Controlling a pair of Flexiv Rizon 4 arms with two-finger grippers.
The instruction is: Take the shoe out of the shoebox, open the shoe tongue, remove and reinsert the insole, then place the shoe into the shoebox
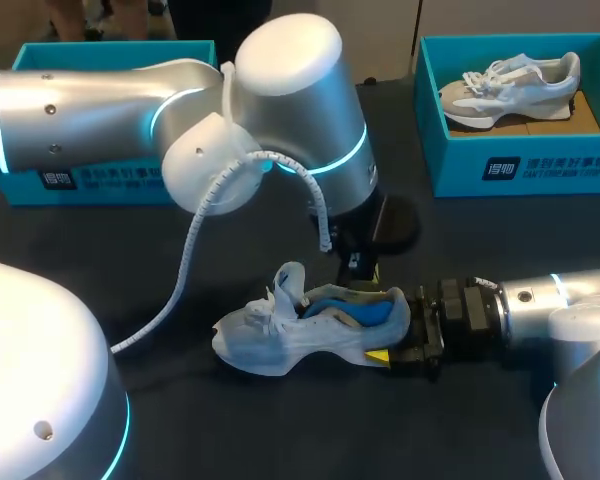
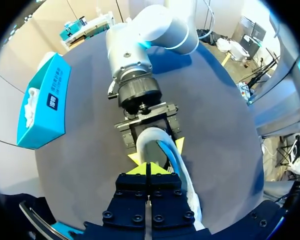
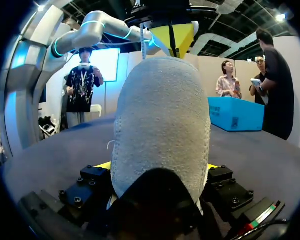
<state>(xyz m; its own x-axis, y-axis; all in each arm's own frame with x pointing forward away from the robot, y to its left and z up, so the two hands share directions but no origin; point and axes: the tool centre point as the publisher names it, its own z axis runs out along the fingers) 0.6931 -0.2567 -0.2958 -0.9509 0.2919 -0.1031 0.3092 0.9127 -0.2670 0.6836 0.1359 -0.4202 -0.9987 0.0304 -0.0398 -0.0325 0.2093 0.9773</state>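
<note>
A pale grey-white shoe [image 1: 280, 335] stands upright on the dark table, its toe toward my left. Inside it a blue insole [image 1: 365, 310] bulges up near the heel. My right gripper [image 1: 388, 325] comes in from the right and is shut on the heel, one finger on each side; in the right wrist view the heel [image 3: 160, 120] fills the space between its fingers. My left gripper [image 1: 360, 275] hangs over the shoe's opening. Its yellow tips [image 2: 147, 167] are shut together beside the insole's edge [image 2: 171, 154]; whether they pinch it does not show.
A teal shoebox [image 1: 520, 165] stands at the back right with a second shoe [image 1: 510, 85] in it. Another teal box [image 1: 40, 180] sits at the back left, mostly behind my left arm. A white cable [image 1: 185, 270] hangs from that arm toward the table.
</note>
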